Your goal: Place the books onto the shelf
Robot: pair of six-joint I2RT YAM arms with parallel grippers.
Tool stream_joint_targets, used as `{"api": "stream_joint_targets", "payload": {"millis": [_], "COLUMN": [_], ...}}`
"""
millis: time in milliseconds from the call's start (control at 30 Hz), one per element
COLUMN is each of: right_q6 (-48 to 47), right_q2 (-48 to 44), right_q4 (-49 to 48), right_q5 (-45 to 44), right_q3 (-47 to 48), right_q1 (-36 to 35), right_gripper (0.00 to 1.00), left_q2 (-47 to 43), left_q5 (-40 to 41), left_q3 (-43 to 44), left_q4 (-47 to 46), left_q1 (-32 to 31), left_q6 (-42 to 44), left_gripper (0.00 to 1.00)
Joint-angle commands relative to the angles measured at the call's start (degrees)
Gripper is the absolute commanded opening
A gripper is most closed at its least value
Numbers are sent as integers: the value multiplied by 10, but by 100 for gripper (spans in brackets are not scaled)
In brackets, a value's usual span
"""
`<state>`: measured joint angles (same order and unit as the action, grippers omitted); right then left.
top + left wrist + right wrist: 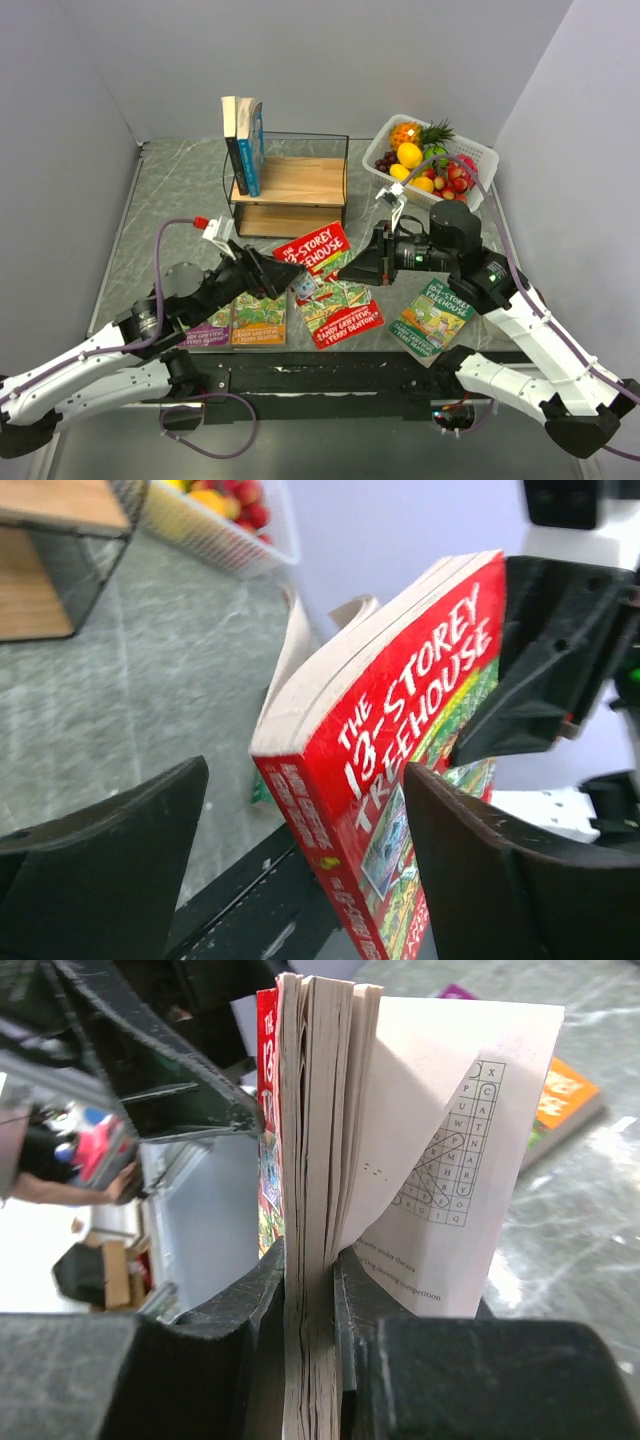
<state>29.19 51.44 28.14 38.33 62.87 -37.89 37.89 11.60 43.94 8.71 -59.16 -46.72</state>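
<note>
1. The red book – its cover reads "The 13-Storey Treehouse" – is up off the bench, near the middle, between the two arms.
2. The right jaws are clamped on its page edge; the right wrist view shows the block of pages pinched tight between them.
3. One loose page (printed with a letter grid) has peeled away from the block to the right and is not in the grip.
4. The left jaws stand wide apart at the book's left side. In the left wrist view the spine corner sits between them, with a gap showing on each side.
5. The shelf is on the far side of the bench, left of centre. Two books stand upright at the left end of its top board – one blue, one dark.
6. A green book lies flat on the near right, beside the right arm.
7. An orange book and a purple book lie side by side on the near left, partly under the left arm.
8. A white basket of fruit sits at the far right, just right of the shelf.
</note>
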Motion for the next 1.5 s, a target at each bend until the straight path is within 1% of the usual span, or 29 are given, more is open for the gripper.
{"api": "stream_joint_targets", "payload": {"millis": [0, 33, 67, 200, 333, 433, 467, 500, 600, 633, 667, 700, 733, 767, 800, 833, 867, 900, 933, 1000, 1033, 1067, 1100, 1167, 1200, 1233, 1267, 1367, 1467], "right_q6": [31, 33, 37, 49, 40, 30, 25, 24, 9, 3, -8, -15, -19, -12, -5, -1, 9, 13, 16, 24, 30, 40, 40, 45, 44, 44, 43, 44, 47], "right_q2": [-14, -13, -14, -6, 6, 9, 9, 11, 15, 16, 18, 21, 22, 20, 10, 6, 1, -8, -9, -12, -12, -10, -9, -5, 2, 5, 9, 18, 19], "right_q4": [-88, -92, -103, -115, -105, -92, -90, -88, -62, -50, -20, 2, 25, 52, 60, 66, 66, 61, 55, 35, 31, 25, 17, 4, 1, -5, -6, -25, -51], "right_q5": [77, 87, 96, 148, 170, 169, 169, 167, 142, 129, 84, 46, -13, -65, -189, -242, -287, -366, -384, -431, -468, -480, -490, -505, -508, -509, -506, -498, -487], "right_q3": [14, 14, 14, 18, 26, 30, 32, 37, 55, 63, 73, 99, 114, 124, 137, 140, 143, 144, 145, 139, 139, 136, 128, 124, 120, 118, 117, 102, 76], "right_q1": [1, 2, 2, 4, 4, 4, 4, 4, 10, 11, 12, 14, 13, 14, 15, 15, 15, 16, 16, 15, 15, 18, 18, 22, 26, 27, 30, 40, 50], "right_gripper": [0, 0, 0, 0, 0, 0, 0, 0, 2, 15, 50, 64, 74, 94, 99, 100, 99, 100, 100, 100, 100, 99, 99, 99, 99, 99, 99, 99, 99], "left_q2": [-46, -53, -64, -72, -64, -55, -48, -44, -34, -33, -30, -27, -22, -6, 6, 20, 58, 79, 100, 164, 187, 231, 255, 322, 346, 370, 413, 469, 489], "left_q5": [-64, -72, -80, -131, -190, -213, -220, -221, -216, -205, -192, -157, -134, -119, -85, -23, 11, 34, 82, 127, 161, 213, 240, 310, 329, 345, 358, 371, 358], "left_q3": [-31, -38, -46, -54, -55, -47, -39, -35, -20, -10, -2, 9, 38, 58, 81, 105, 161, 192, 249, 298, 345, 367, 386, 438, 453, 494, 509, 547, 536], "left_q4": [-112, -141, -151, -190, -220, -221, -218, -209, -206, -198, -192, -184, -161, -149, -131, -116, -89, -72, -63, -59, -58, -59, -74, -83, -99, -92, -89, -63, -69], "left_q1": [3, 3, 3, 4, 4, 5, 5, 5, 6, 7, 7, 7, 8, 8, 8, 8, 8, 8, 9, 9, 9, 9, 10, 12, 13, 23, 29, 74, 128], "left_q6": [18, 22, 24, 36, 44, 56, 58, 63, 73, 74, 78, 84, 101, 113, 139, 151, 166, 197, 212, 262, 277, 296, 347, 394, 436, 446, 457, 446, 409], "left_gripper": [74, 71, 65, 56, 48, 26, 10, 1, 1, 1, 1, 1, 1, 1, 1, 1, 1, 1, 1, 1, 1, 1, 1, 1, 1, 1, 1, 1, 1]}}
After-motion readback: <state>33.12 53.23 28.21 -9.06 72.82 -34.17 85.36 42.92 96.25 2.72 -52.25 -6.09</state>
